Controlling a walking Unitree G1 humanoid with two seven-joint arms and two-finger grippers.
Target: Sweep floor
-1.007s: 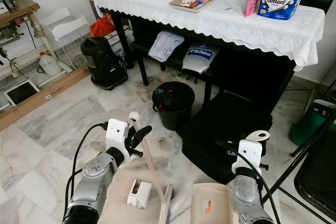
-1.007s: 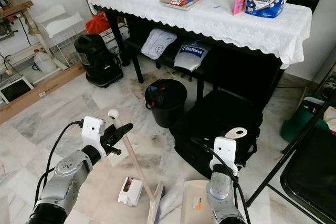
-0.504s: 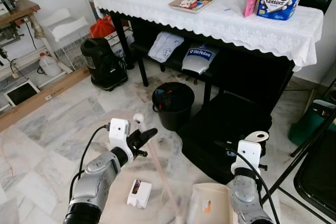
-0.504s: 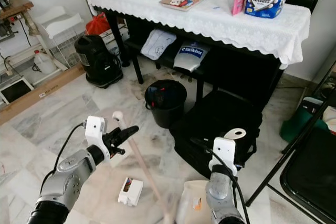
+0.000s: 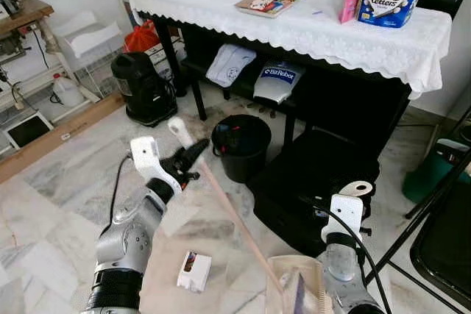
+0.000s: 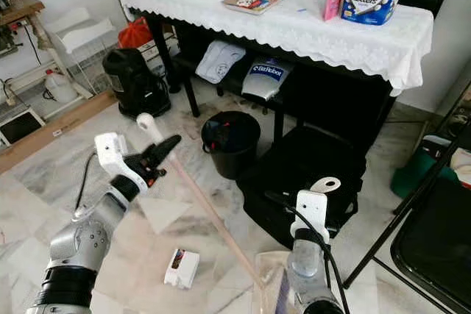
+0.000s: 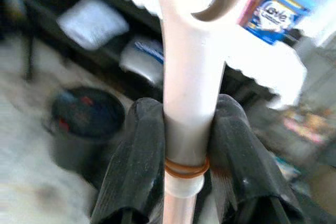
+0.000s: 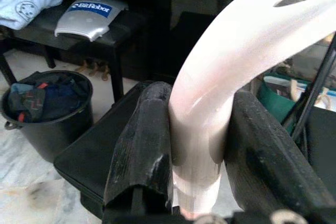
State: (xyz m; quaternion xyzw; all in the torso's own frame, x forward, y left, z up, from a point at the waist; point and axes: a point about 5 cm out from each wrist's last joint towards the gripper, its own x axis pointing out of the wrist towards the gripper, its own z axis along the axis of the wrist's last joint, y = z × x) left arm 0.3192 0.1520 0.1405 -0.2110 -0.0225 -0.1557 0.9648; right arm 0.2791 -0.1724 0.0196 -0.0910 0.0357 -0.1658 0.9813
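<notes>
My left gripper (image 5: 193, 158) is shut on the pale broom handle (image 5: 228, 211) just below its hooked top end, with a black finger (image 7: 139, 150) on each side of the handle. The handle slants down to the right, and the broom's head rests at the beige dustpan (image 5: 294, 290) by the bottom edge. My right gripper (image 8: 197, 150) is shut on the dustpan's curved white handle (image 5: 358, 189), which stands upright. A small white box (image 5: 194, 271) lies on the marble floor, left of the dustpan.
A black bin (image 5: 242, 145) with clothes in it stands just beyond the broom. A black case (image 5: 316, 189) lies to its right, under the table with the white cloth (image 5: 294, 27). A black appliance (image 5: 143, 90) stands at the left and a folding chair (image 5: 441, 248) at the right.
My left gripper has risen and moved back-left with the handle's top. The broom's head has swept right, from beside the white box to the dustpan. The right arm has stayed put.
</notes>
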